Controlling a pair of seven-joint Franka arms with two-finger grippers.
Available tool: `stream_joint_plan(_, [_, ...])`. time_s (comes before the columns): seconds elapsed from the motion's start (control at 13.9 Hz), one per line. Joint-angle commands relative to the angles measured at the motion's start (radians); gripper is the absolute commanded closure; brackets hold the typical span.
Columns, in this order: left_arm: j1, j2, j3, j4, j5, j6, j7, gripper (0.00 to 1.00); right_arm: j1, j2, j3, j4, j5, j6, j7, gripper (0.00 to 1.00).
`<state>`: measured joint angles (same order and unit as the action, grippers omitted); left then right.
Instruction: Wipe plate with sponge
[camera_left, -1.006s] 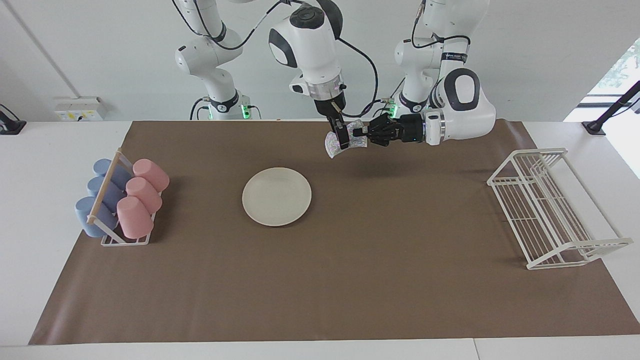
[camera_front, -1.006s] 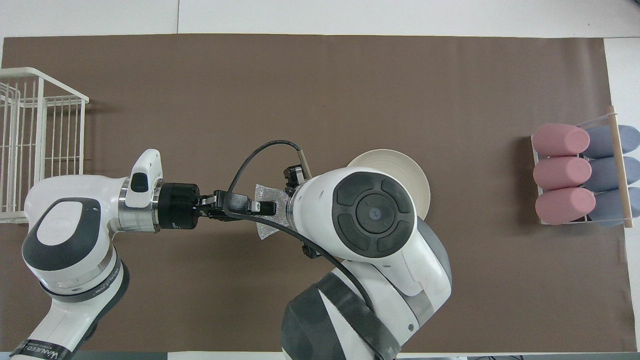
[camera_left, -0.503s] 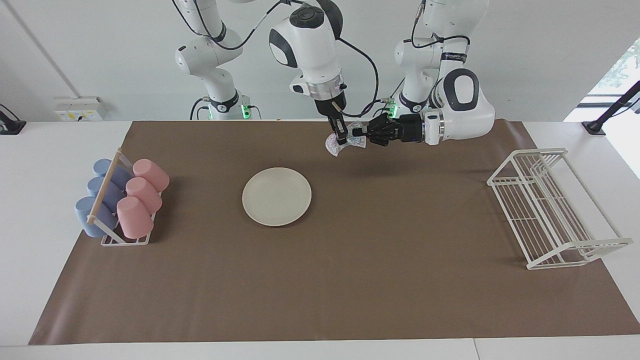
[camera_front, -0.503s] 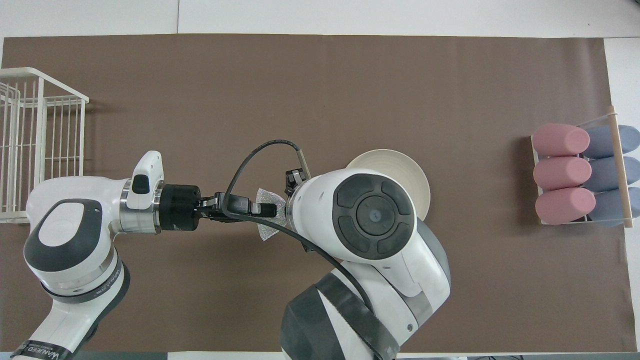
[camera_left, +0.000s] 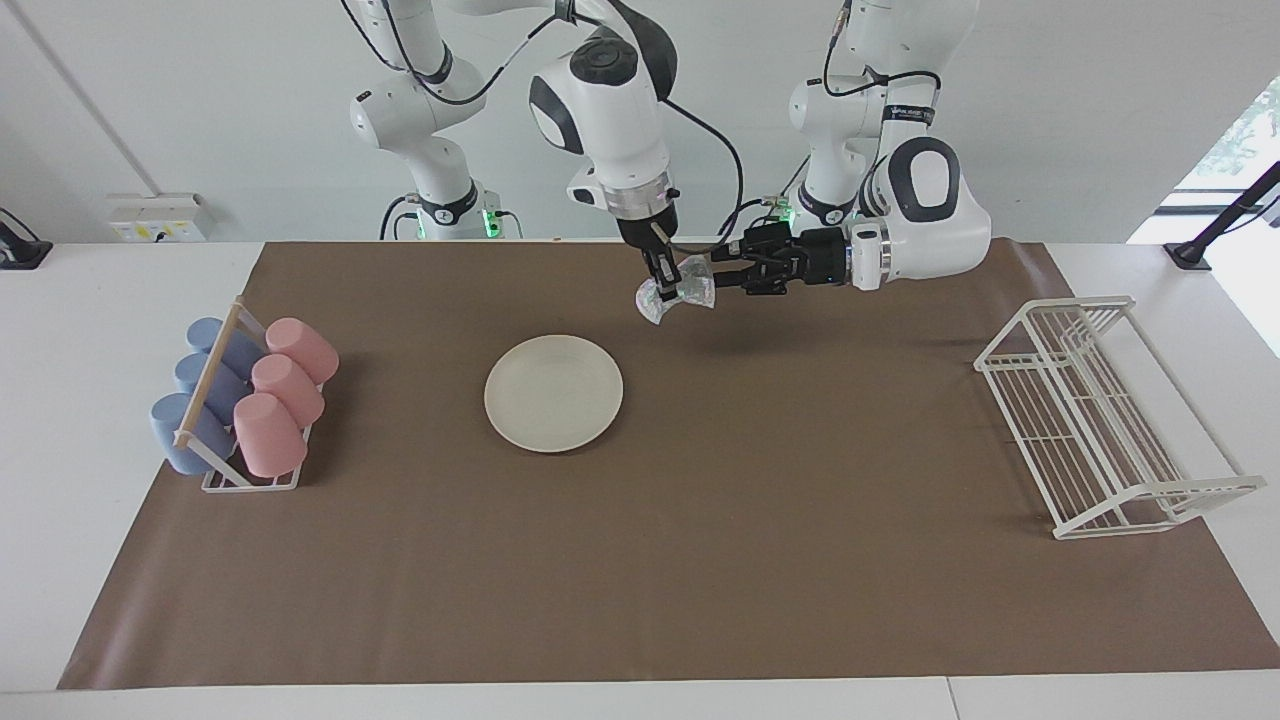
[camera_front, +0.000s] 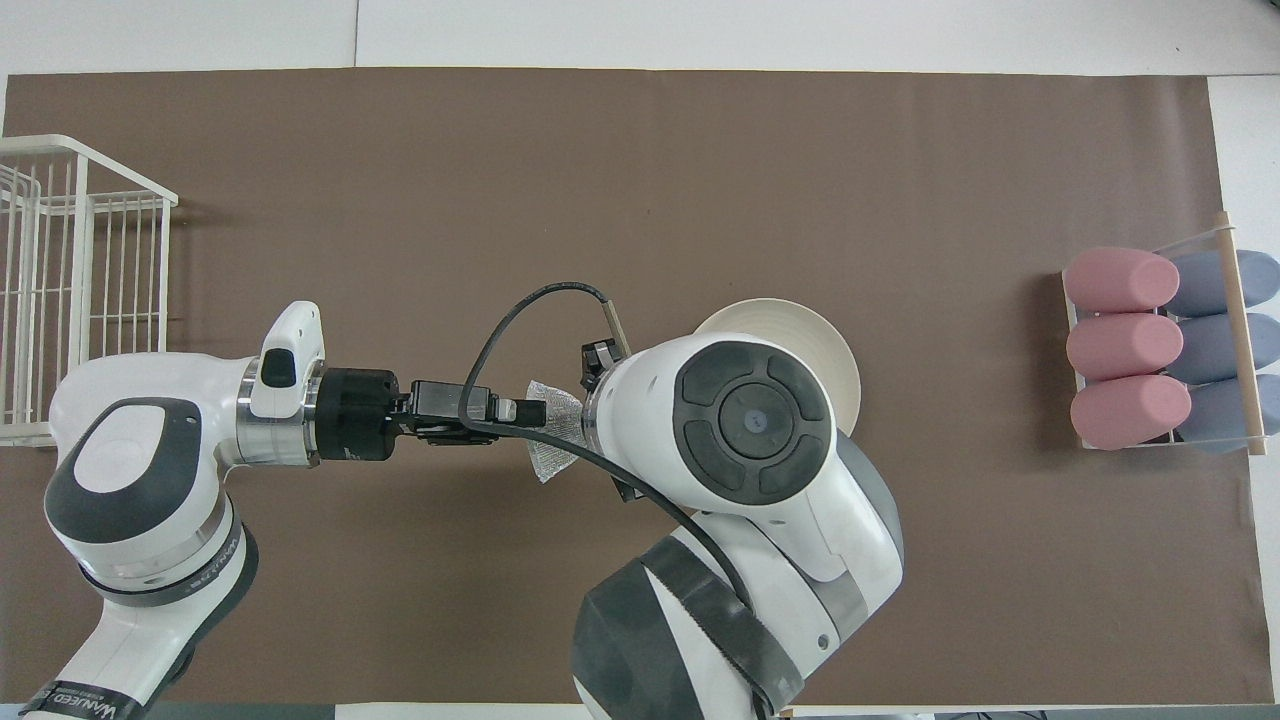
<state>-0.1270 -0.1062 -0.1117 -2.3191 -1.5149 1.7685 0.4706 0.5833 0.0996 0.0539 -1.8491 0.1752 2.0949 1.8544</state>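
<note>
Sponge handover shifts toward the plate; no wiping yet.
Since a second ago the right gripper has drawn the sponge a little toward the plate, pinching it, while the left gripper now stands spread at its edge. Plate lies mid-desk, nearer the cup rack end, untouched; carrying over, lowering and wiping all remain.

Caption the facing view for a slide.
Handover in mid-air: right gripper and left gripper both meet at the sponge, the plate bare on the table.
</note>
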Motion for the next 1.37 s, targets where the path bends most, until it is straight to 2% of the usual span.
stream_joint_plan(0.0, [-0.008, -0.036, 0.009, -0.036, -0.018, 0.014, 0.01, 0.0, -0.059, -0.018, 0.006, -0.137, 0.006, 0.132, -0.119, 1.0])
stream_joint_plan(0.14, [-0.008, -0.036, 0.009, -0.036, -0.011, 0.02, 0.006, 0.0, -0.115, -0.023, 0.006, -0.243, 0.004, 0.245, -0.226, 1.0])
stream_joint_plan(0.29, [-0.002, -0.035, 0.009, -0.036, 0.025, 0.023, 0.002, 0.0, -0.18, -0.035, 0.007, -0.317, 0.004, 0.281, -0.376, 1.0])
stream_joint_plan(0.65, [0.062, -0.024, 0.01, -0.026, 0.31, 0.04, -0.017, 0.0, -0.174, 0.041, 0.009, -0.358, 0.012, 0.324, -0.399, 1.0])
stream_joint_plan(0.79, [0.09, -0.021, 0.009, -0.023, 0.407, 0.042, -0.038, 0.0, -0.16, 0.058, 0.009, -0.363, 0.015, 0.336, -0.4, 1.0])
stream_joint_plan(1.01, [0.11, -0.016, 0.009, -0.009, 0.569, 0.054, -0.064, 0.0, -0.197, 0.061, 0.009, -0.375, 0.015, 0.338, -0.432, 1.0])
stream_joint_plan(1.15, [0.116, -0.016, 0.009, 0.007, 0.628, 0.058, -0.087, 0.0, -0.207, 0.065, 0.007, -0.403, 0.017, 0.362, -0.469, 1.0])
stream_joint_plan(1.29, [0.13, -0.015, 0.009, 0.02, 0.657, 0.06, -0.119, 0.0, -0.267, 0.063, 0.007, -0.429, 0.015, 0.39, -0.593, 1.0])
